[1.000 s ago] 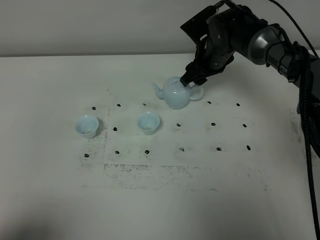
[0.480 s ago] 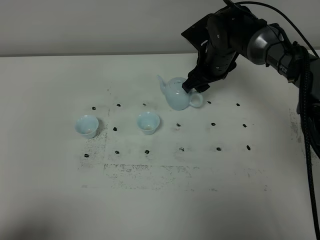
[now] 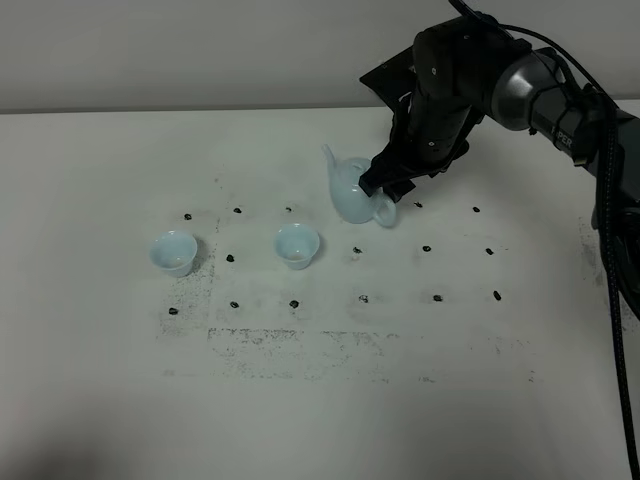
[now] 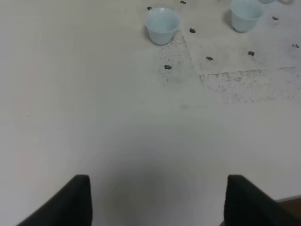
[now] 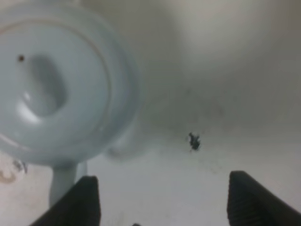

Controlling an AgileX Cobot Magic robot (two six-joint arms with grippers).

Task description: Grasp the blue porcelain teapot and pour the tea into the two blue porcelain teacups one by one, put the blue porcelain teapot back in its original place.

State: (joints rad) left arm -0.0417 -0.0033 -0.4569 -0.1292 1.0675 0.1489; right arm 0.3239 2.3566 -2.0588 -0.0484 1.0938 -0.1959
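Note:
The blue porcelain teapot [image 3: 352,196] stands at the back of the table, spout toward the far left, loop handle toward the near right. My right gripper [image 3: 386,184] hangs just over the handle side; its wrist view shows the lid [image 5: 47,84] from above and the handle next to one of the fingers [image 5: 75,200], jaws wide apart and holding nothing. The two blue porcelain teacups [image 3: 174,251] [image 3: 297,244] stand upright in front left of the teapot. My left gripper [image 4: 155,207] is open over bare table, with both cups [image 4: 162,25] [image 4: 245,14] far ahead. No tea shows.
Small black marks [image 3: 427,248] dot the white table [image 3: 320,400] in a grid, with dark speckling around the near row. The right arm [image 3: 530,85] reaches in from the back right. A pale wall runs behind the table.
The teapot has turned on the spot: its spout swung from pointing left toward the back and its handle came toward the front. The right gripper shifted slightly with it. The cups have not moved.

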